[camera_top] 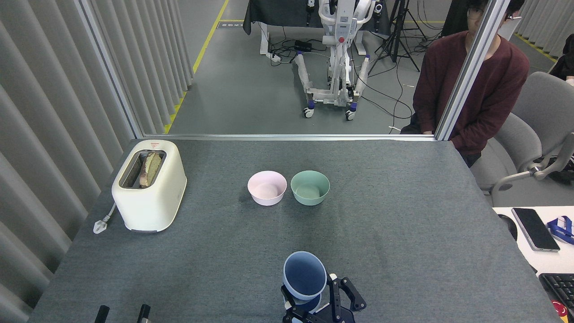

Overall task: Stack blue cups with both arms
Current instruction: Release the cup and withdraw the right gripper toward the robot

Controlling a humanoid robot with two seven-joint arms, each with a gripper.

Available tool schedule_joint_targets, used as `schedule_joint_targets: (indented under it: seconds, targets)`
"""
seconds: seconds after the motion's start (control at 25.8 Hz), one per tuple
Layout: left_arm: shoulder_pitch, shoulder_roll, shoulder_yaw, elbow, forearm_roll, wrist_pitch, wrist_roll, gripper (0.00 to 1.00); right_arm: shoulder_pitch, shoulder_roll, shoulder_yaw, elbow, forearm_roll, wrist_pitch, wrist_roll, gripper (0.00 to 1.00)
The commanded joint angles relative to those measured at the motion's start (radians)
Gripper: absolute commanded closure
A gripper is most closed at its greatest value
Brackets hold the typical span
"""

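One blue cup (305,274) hangs mouth-up near the table's front edge, with my right gripper (310,296) shut on its lower part. It sits right over the second blue cup (310,307), whose rim is all that shows beneath it; whether the two touch I cannot tell. The right gripper's black links spread out to the right of the cups. My left gripper (122,314) shows only as two black fingertips (102,313) at the bottom left edge, apart, with nothing between them.
A pink bowl (267,188) and a green bowl (310,187) stand side by side mid-table. A cream toaster (149,185) with bread stands at the left, its plug beside it. A person in a dark red sweater (471,85) sits beyond the far right corner.
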Motion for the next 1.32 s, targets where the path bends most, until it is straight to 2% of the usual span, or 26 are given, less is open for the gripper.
schedule_joint_targets:
  seconds: [0.0,0.12,0.19,0.23,0.27,0.31,0.54,0.66,0.7,0.78,0.81,0.85,0.89,0.97,1.05,1.2,1.28]
  targets:
    - [-0.002,0.006,0.000,0.005,0.000,-0.001,0.000,0.00,0.010,-0.004,-0.020,0.006,-0.001,-0.001,-0.007,0.76]
    - [-0.002,0.009,0.000,0.006,0.000,0.000,0.000,0.00,0.011,-0.004,-0.022,0.006,-0.001,0.000,-0.007,0.76]
    - [-0.002,0.014,0.000,0.009,0.000,-0.001,0.000,0.00,0.016,-0.005,-0.022,0.007,0.000,0.002,-0.007,0.72]
    - [-0.002,0.015,0.000,0.009,0.000,0.000,0.000,0.00,0.016,-0.004,-0.022,0.007,0.000,0.002,-0.008,0.57]
    - [-0.003,0.015,0.000,0.009,0.000,0.000,0.000,0.00,0.014,-0.004,-0.022,0.006,0.000,0.003,-0.011,0.18]
    - [-0.005,0.017,0.000,0.011,0.000,0.000,0.000,0.00,0.014,-0.002,-0.022,0.007,0.000,0.006,-0.015,0.00]
    - [-0.011,0.020,0.000,0.018,0.000,0.000,0.000,0.00,-0.009,0.010,-0.020,0.000,-0.001,0.005,-0.015,0.00]
    - [-0.012,0.020,0.000,0.020,0.000,-0.001,0.000,0.00,-0.061,0.009,-0.042,-0.101,-0.037,0.005,-0.031,0.00]
    - [-0.012,0.020,0.000,0.018,0.000,-0.001,0.000,0.00,-0.081,0.004,-0.082,-0.128,-0.080,0.003,-0.045,0.00]
    - [-0.014,0.020,0.000,0.018,0.000,-0.001,0.000,0.00,-0.133,-0.001,-0.206,-0.112,-0.184,0.009,-0.048,0.00]
    - [-0.015,0.020,0.000,0.017,-0.002,-0.001,0.000,0.00,-0.144,-0.005,-0.292,-0.069,-0.215,0.014,-0.042,0.00]
    - [-0.014,0.020,0.000,0.011,0.000,-0.001,0.000,0.00,-0.141,-0.010,-0.367,0.000,-0.215,0.019,-0.031,0.00]
    - [-0.011,0.020,0.000,0.006,0.000,-0.003,0.000,0.00,-0.131,-0.022,-0.424,0.072,-0.199,0.016,-0.024,0.00]
    - [-0.003,0.020,0.000,0.000,0.000,-0.018,0.000,0.00,-0.049,-0.100,-0.454,0.176,-0.175,0.008,-0.031,0.00]
    - [0.000,0.014,0.000,-0.002,0.000,-0.024,0.000,0.00,0.060,-0.143,-0.456,0.199,-0.176,0.006,-0.062,0.00]
    - [0.012,0.010,0.000,-0.028,0.001,-0.018,-0.005,0.00,0.169,-0.116,-0.459,0.161,-0.176,0.003,-0.139,0.00]
    - [0.043,0.012,0.000,-0.074,0.001,-0.023,-0.015,0.00,0.224,-0.116,-0.465,0.106,-0.179,-0.018,-0.156,0.00]
